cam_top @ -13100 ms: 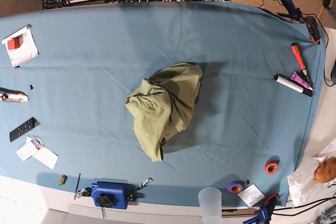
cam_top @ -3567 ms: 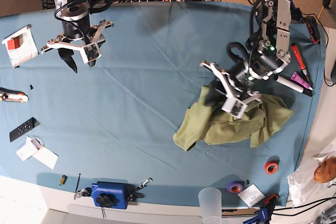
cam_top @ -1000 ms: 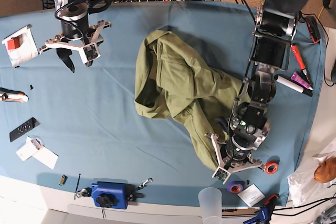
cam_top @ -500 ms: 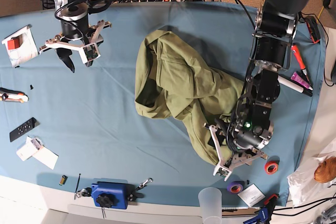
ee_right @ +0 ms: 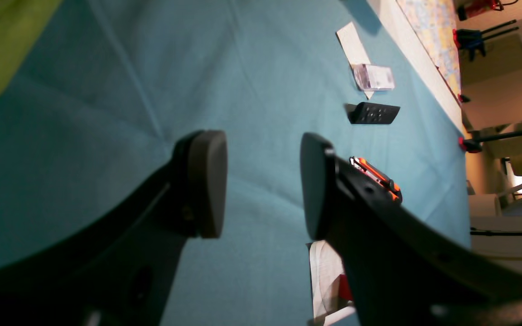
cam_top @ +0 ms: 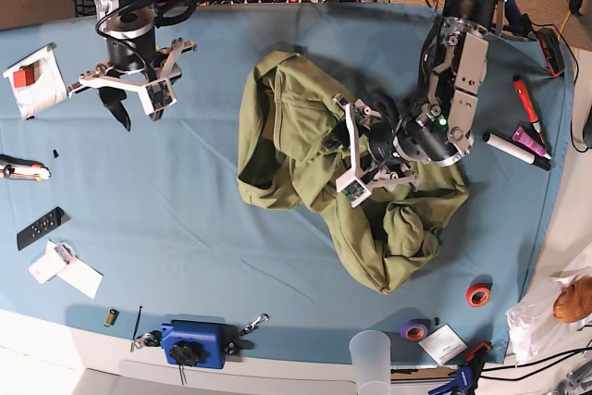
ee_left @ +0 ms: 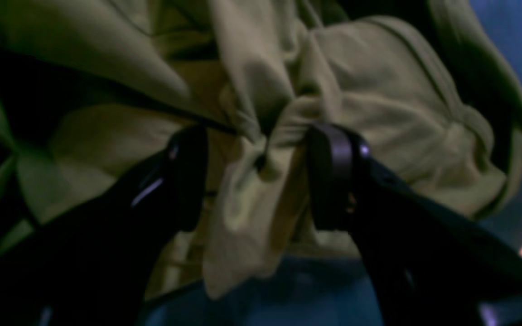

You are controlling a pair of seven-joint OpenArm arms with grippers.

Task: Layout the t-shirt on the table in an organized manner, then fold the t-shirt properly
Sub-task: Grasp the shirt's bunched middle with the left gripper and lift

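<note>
The t-shirt (cam_top: 305, 154) lies crumpled near the middle of the table (cam_top: 231, 256), a rumpled olive heap running from about 11 o'clock of the table's centre down to a bunched lobe at roughly 5 o'clock, none of it spread flat. The left gripper (cam_top: 356, 150) hangs over the heap's middle, at about 3 o'clock of the shirt's tall upper fold, with cloth on every side of it. In the left wrist view its jaws stand wide apart, and a gathered ridge of the t-shirt (ee_left: 261, 149) rises in the gap between the two dark fingers (ee_left: 333, 176); the fabric brushes the inner faces but is not pinched, so the grip is released. The right gripper (cam_top: 129, 90) sits well apart from the shirt, at about 10 o'clock of it, above bare teal cloth. Its jaws are likewise spread and hold nothing, the table (ee_right: 265, 68) showing plainly between the pads (ee_right: 206, 181). Beyond it, toward the table's edge, lie a black remote (ee_right: 372, 113), an orange-handled tool (ee_right: 374, 174) and a small clear packet (ee_right: 373, 77)
</note>
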